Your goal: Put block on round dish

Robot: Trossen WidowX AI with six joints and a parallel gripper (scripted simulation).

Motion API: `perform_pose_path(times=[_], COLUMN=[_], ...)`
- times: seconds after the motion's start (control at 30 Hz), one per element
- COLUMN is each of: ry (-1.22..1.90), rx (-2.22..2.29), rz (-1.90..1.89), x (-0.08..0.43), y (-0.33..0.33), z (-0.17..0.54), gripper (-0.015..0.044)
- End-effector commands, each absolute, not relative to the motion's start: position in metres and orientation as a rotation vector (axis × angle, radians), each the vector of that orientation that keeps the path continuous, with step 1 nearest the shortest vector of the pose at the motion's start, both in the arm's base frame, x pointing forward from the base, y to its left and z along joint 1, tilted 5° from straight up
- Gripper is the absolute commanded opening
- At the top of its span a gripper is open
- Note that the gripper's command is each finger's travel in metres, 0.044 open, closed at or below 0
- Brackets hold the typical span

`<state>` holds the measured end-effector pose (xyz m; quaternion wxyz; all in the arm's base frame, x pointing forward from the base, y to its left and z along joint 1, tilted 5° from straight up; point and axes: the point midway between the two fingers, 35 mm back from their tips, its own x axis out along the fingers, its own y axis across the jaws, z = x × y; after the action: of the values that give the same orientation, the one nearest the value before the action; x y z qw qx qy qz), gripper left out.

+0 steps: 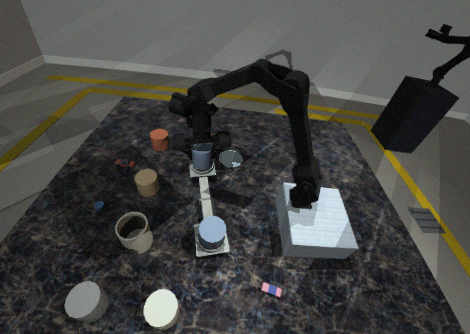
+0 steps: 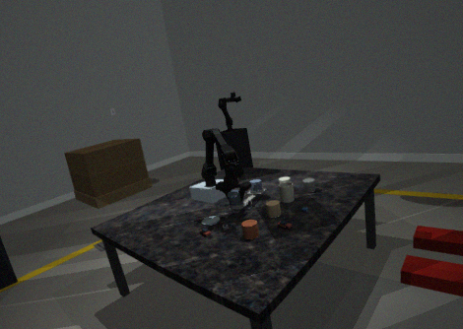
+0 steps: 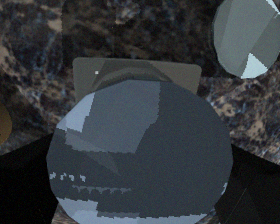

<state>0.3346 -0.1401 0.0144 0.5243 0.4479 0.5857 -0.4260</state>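
Reaching down from its pale block base (image 1: 320,228), the black jointed arm (image 1: 280,88) has its gripper (image 1: 202,144) pinching the far blue-grey upside-down cup (image 1: 202,157) over the balance's far pad (image 1: 202,170). The round grey dish (image 1: 231,159) lies just beside it on the dark marbled bench (image 1: 350,288). No writing is readable. Grey walls and yellow floor lines surround the bench.

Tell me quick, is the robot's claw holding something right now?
Gripper: closed on the blue cup at the far end of the balance, jaws on either side of it.
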Motion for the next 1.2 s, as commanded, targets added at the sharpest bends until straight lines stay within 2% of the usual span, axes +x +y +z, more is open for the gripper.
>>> perform_pose_path(times=[0.0, 1.17], ry=[1.365, 1.365], rx=[1.064, 1.064], rz=[-1.017, -1.017], x=[0.340, 0.339], y=[-0.146, -0.148], z=[0.027, 0.072], gripper=[0.0000, 0.0000])
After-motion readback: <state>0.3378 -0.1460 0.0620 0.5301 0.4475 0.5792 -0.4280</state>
